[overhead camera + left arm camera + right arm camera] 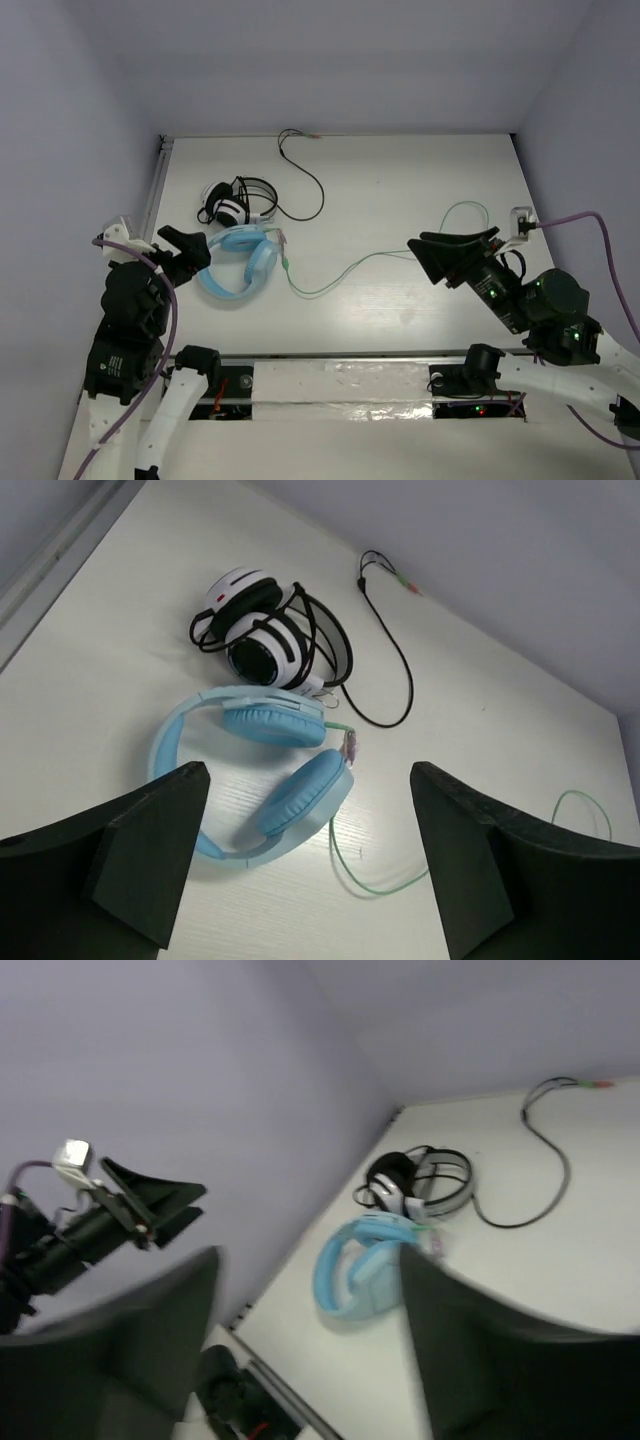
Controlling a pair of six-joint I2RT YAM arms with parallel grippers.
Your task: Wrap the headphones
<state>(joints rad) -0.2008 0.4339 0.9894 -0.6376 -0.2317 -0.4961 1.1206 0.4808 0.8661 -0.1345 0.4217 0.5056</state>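
The light blue headphones lie flat on the white table at the left, cups folded inward; they also show in the left wrist view and the right wrist view. Their thin pale green cable snakes rightward across the table and loops near the right arm. My left gripper hovers open just left of the headphones, nothing between its fingers. My right gripper stands open at the right, by the cable's far loop, holding nothing; its view is blurred.
Smaller black-and-white headphones sit just behind the blue pair, touching it, with a black cable curling toward the back wall. Walls enclose the table on the left, back and right. A rail runs along the left edge.
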